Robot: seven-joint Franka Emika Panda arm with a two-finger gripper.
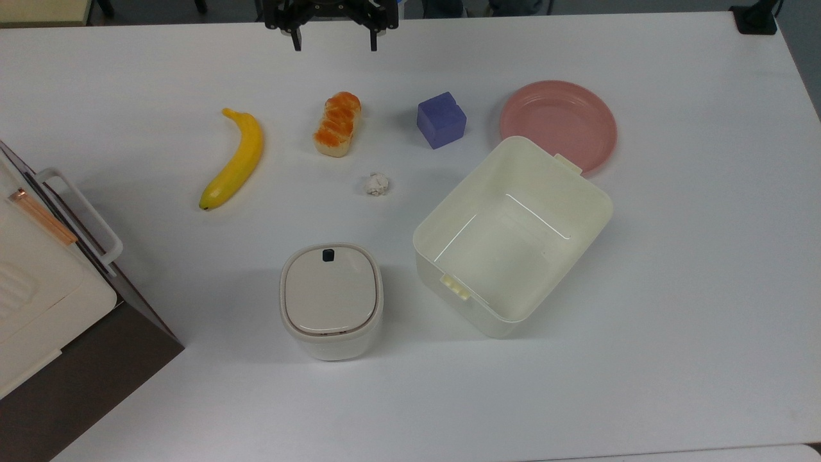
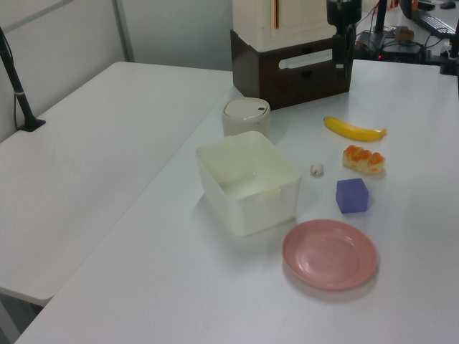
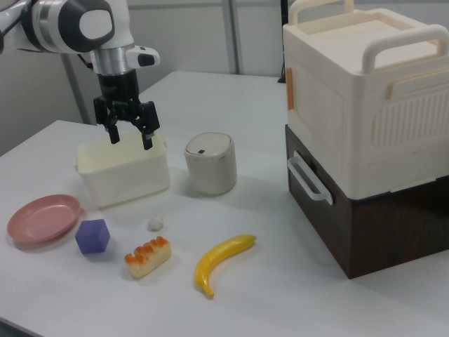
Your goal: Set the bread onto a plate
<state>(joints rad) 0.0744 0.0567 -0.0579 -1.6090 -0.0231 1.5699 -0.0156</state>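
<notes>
Because the bread (image 1: 337,124) looks like a small braided roll with a glossy top and pale sides, I judge it light and perhaps a little soft, so a hard squeeze could dent it. Its shiny crust may also slip. The best hold seems to be across its short width, at the middle of its length, with the fingers on the two pale long sides.

Going from the top view's left to its right, I count one stacked cabinet (image 1: 38,269) at the desk's left edge, one banana (image 1: 236,160), one bread, one round bin with a lid (image 1: 331,300) nearer the front edge, one paper ball (image 1: 376,184), one purple cube (image 1: 441,120), one cream tub (image 1: 513,234) and one pink plate (image 1: 558,124). The plate is bare, and the tub's far corner hides part of its rim.

The bread lies on the desk (image 1: 673,289) near the far edge, between the banana and the cube, well apart from the plate. The gripper (image 1: 334,45) hangs above the far edge, beyond the bread, with its two fingers spread apart and nothing between them.
</notes>
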